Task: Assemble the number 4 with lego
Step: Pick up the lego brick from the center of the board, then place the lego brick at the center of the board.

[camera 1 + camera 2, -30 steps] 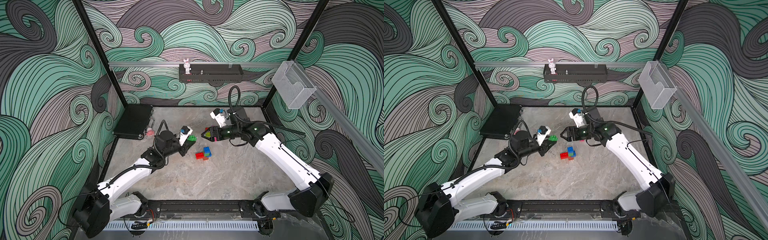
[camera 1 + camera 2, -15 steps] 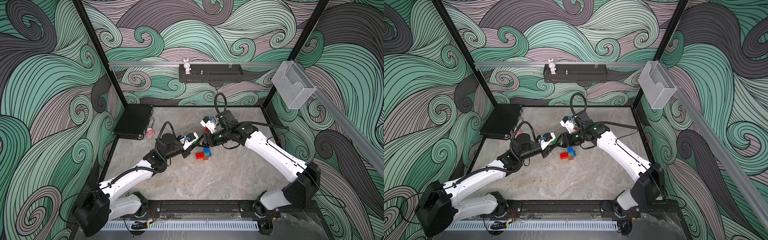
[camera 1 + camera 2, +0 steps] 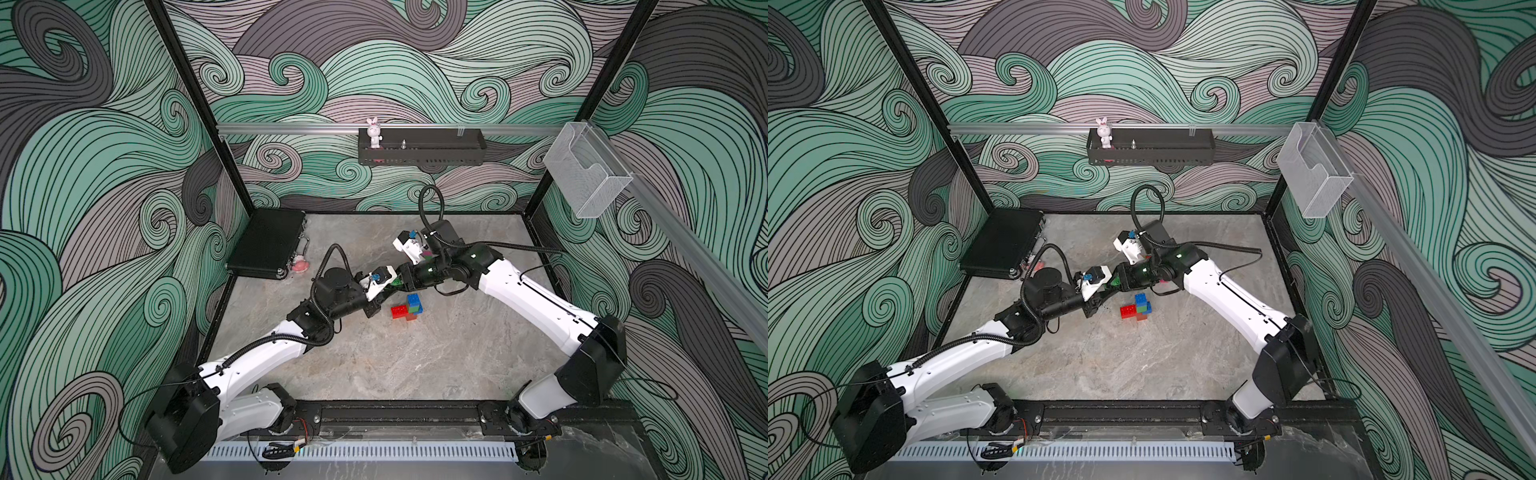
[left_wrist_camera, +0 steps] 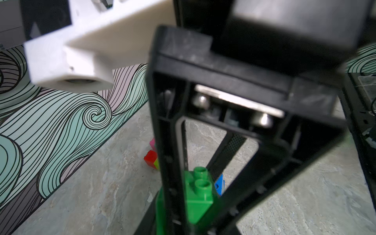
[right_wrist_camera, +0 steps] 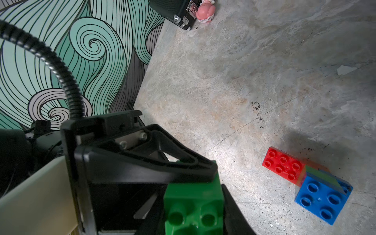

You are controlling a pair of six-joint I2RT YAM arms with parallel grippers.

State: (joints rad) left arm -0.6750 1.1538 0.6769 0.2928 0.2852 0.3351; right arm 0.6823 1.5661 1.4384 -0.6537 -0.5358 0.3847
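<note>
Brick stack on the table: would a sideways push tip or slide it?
The brick stack probably slides before tipping: the red brick lies flat against its foot, widening the base. Glossy plastic on the smooth table likely grips little.

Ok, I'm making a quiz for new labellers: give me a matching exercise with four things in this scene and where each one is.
Things: 1 green studded plastic brick; 2 red studded plastic brick; 3 pink toy doll; 4 white rabbit figurine.
Places: A on the black wall shelf; B next to the blue studded brick; C held in the left gripper; D beside the black case.
Pairs: 1-C; 2-B; 3-D; 4-A.
</note>
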